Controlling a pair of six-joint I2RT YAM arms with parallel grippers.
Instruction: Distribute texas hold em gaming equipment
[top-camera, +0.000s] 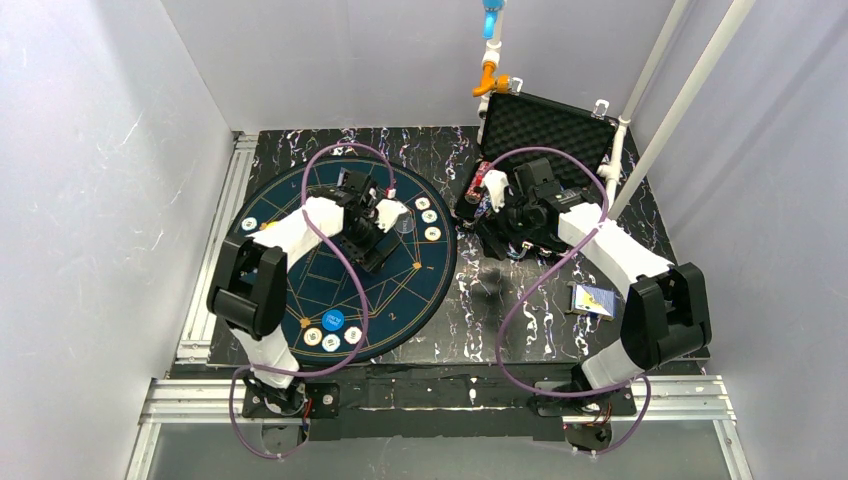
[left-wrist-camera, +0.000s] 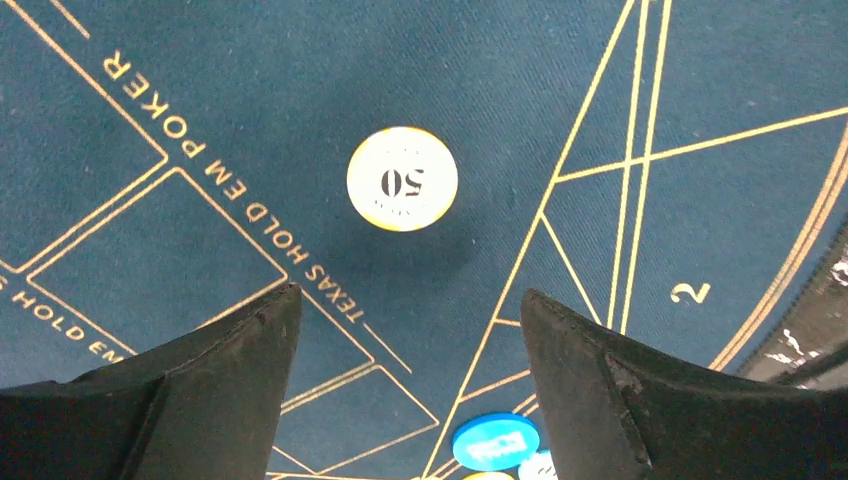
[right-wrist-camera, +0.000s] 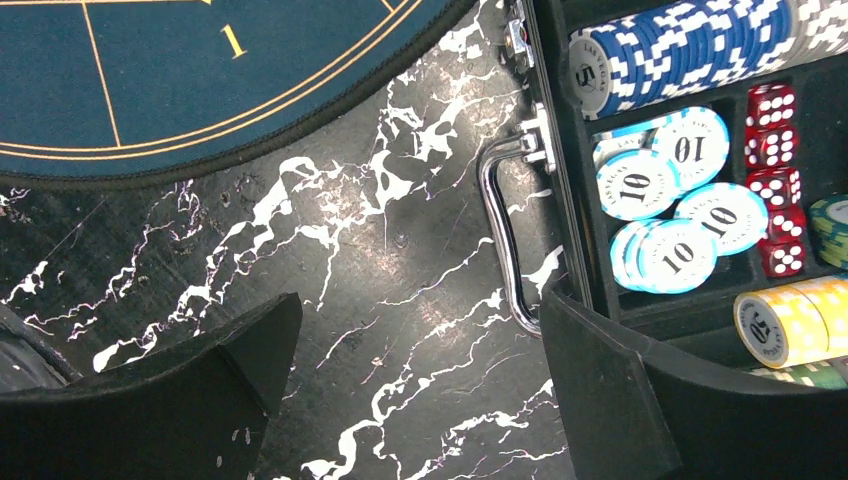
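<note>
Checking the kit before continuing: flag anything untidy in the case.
The light-blue 10 chips lie loose and overlapping in their compartment of the case, unlike the blue chips stacked in a neat row next door.

Black marble-pattern table (top-camera: 470, 330). Round dark-blue mat (top-camera: 405, 290) lies flat on the left half. Open black case (top-camera: 560, 125) sits upper right, handle side facing the mat. Small card stack (top-camera: 592, 299) lower right, apart from both. Small dark lump (top-camera: 490, 285) at centre, can't ID.
</note>
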